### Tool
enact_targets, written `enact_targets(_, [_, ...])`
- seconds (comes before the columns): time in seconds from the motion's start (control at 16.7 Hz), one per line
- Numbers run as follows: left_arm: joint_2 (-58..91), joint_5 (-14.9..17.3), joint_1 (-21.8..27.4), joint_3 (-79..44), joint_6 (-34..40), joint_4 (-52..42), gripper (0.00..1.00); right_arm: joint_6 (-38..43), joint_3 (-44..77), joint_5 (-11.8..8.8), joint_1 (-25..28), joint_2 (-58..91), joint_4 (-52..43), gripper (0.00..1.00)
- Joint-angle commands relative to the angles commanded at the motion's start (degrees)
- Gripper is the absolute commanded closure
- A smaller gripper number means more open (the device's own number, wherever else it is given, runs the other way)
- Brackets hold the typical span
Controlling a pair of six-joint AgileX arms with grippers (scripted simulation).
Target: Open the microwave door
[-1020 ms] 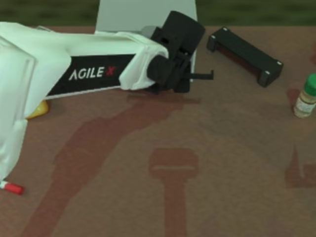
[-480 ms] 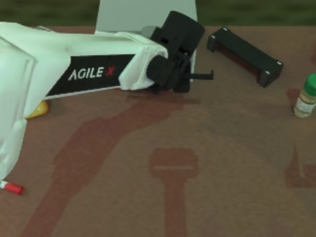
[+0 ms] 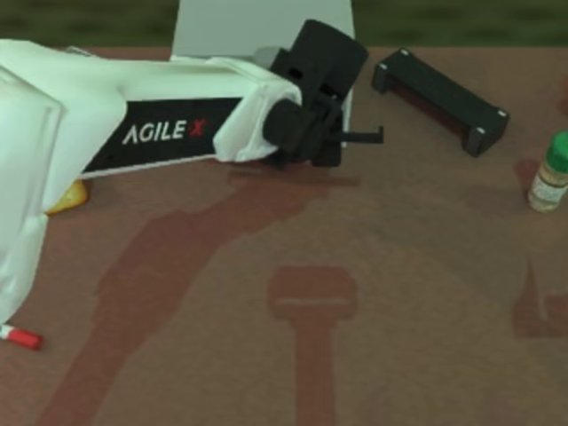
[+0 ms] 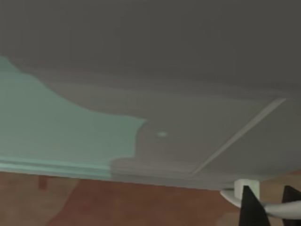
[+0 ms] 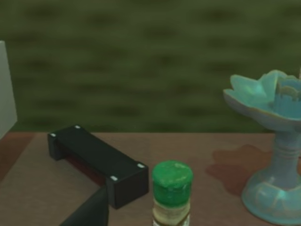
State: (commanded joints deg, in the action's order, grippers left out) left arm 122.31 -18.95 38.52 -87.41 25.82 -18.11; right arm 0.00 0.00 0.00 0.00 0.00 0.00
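Left arm is reaching across the tabletop (image 3: 373, 266), its gripper (image 3: 368, 136) sitting at the microwave's (image 3: 257, 27) front; cannot tell its opening. Door handle (image 4: 244, 186) is showing beside the fingertips (image 4: 249, 207).

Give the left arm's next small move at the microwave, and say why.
Probably pull the left tool slightly away from the boxy light grey-white microwave, along an outward arc. The tool sits at the pale door handle bar, and the pale teal-grey cavity already shows, so the opening seems only partly done. The right arm is outside the top view.
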Motion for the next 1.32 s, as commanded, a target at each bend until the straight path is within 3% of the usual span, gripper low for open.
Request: enact_targets(1.32, [-1.9, 1.7, -0.3, 3.1, -2.4, 2.0, 1.00, 0.0, 0.0, 0.0, 0.0, 0.0, 0.0, 0.00])
